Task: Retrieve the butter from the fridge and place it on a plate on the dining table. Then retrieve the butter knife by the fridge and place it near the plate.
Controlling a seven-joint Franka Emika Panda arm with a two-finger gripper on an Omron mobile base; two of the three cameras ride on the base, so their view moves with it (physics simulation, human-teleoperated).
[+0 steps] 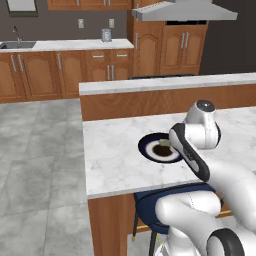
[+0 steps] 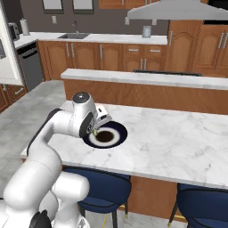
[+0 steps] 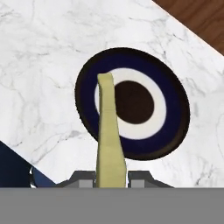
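Observation:
The butter (image 3: 109,131), a slim yellowish-tan stick, is clamped between my fingertips and points out over the plate. My gripper (image 3: 111,177) is shut on its near end. The round navy plate (image 3: 175,109), with a white ring and dark centre, lies on the white marble dining table (image 3: 39,65) a short way below the stick. From the base, the plate (image 1: 149,146) sits near the table's left end, with the hand over its right side and the butter's (image 2: 95,132) tip over the plate's (image 2: 116,135) white ring. The fridge and the butter knife are out of view.
Blue stools (image 2: 100,187) stand tucked under the table's near edge (image 1: 125,190). A raised wooden-sided bar (image 1: 165,95) runs behind the table. Wooden cabinets and a counter with a sink (image 2: 73,35) line the far wall. Grey floor (image 1: 35,165) lies left of the table.

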